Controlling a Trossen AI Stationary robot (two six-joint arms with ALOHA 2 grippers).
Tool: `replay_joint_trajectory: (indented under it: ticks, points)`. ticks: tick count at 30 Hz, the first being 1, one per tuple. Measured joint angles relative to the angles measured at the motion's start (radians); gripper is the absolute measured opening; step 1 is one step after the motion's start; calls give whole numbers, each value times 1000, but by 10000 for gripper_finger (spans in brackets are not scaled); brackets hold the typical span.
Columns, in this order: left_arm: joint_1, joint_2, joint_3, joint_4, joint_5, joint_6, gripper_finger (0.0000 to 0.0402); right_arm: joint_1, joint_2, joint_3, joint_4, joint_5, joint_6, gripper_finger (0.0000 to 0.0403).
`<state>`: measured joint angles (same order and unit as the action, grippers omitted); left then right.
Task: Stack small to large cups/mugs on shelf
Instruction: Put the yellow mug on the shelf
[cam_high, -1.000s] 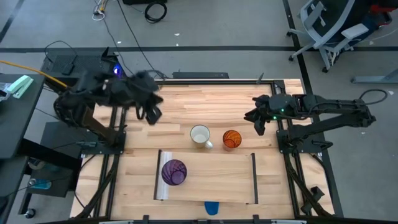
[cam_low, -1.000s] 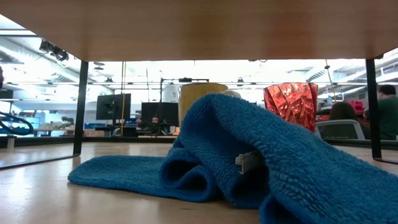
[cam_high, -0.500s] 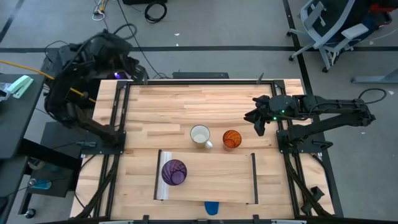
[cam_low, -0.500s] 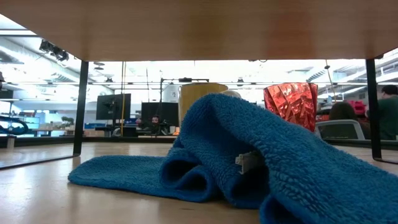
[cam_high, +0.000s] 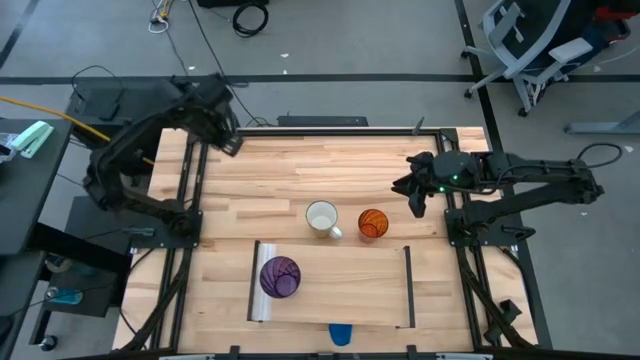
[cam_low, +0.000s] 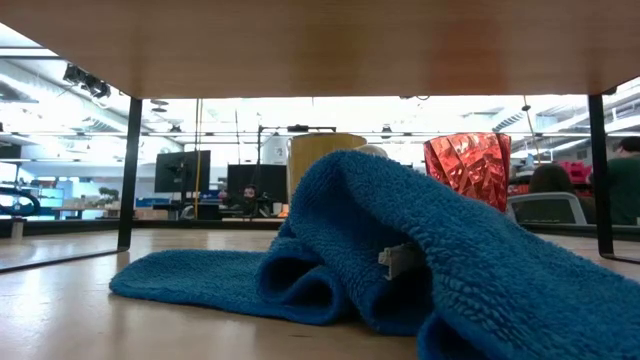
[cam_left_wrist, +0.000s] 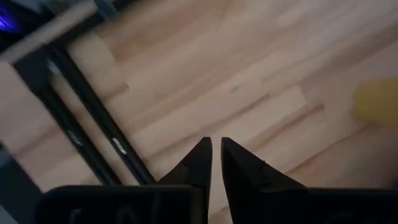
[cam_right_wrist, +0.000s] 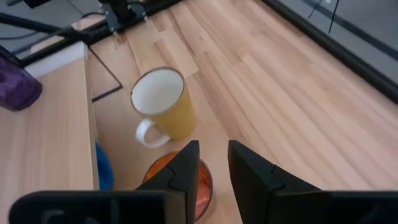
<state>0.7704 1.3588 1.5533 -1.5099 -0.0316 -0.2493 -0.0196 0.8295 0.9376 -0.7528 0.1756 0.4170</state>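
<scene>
The purple tumbler (cam_high: 279, 277) stands upright on the left end of the pale shelf board (cam_high: 345, 285). A handled mug (cam_high: 322, 218), white inside and yellowish outside (cam_right_wrist: 158, 102), stands on the tabletop just beyond the board. The orange tumbler (cam_high: 372, 223) stands to its right (cam_low: 467, 165). My right gripper (cam_high: 413, 200) hovers right of the orange tumbler (cam_right_wrist: 158, 176). Its fingers (cam_right_wrist: 213, 146) are shut to a narrow slit and hold nothing. My left gripper (cam_high: 228, 143) is at the table's far-left corner, shut and empty (cam_left_wrist: 216, 143).
A blue towel (cam_high: 341, 333) lies at the near edge under the shelf board and fills the low view (cam_low: 380, 260). Dark frame rails (cam_high: 190, 215) run along both table sides. Bare tabletop (cam_high: 300, 165) stretches beyond the cups. Office chairs and cables lie on the floor behind.
My left arm has pulled back from over the table's left half, swung up toward the far-left corner, and now holds its gripper at that corner. The right arm and all three cups have kept still.
</scene>
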Motion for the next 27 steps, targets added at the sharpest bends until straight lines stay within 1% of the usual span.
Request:
replay_joint_trajectory:
  ticks: [4, 8, 11, 14, 16, 19, 22, 27]
  points:
    - [17, -16, -166, 106, 35, 3, 43, -84, 31, 65, 9, -67, -90, 92]
    - [28, -18, -259, 185, 86, 11, 37, -204, 122, 196, -3, -172, -235, 92]
    - [29, -18, -293, 220, 122, 10, 35, -311, 229, 322, -43, -284, -366, 92]
    - [29, -18, -302, 224, 128, 7, 38, -412, 359, 459, -91, -422, -491, 92]
    - [29, -18, -302, 226, 128, 5, 41, -456, 453, 553, -144, -480, -562, 92]
    - [29, -18, -302, 225, 128, 3, 43, -475, 600, 686, -258, -512, -670, 92]
    - [29, -18, -302, 225, 128, 6, 40, -460, 740, 814, -359, -518, -751, 92]
    - [29, -18, -302, 239, 127, 23, 35, -396, 907, 992, -385, -521, -785, 92]
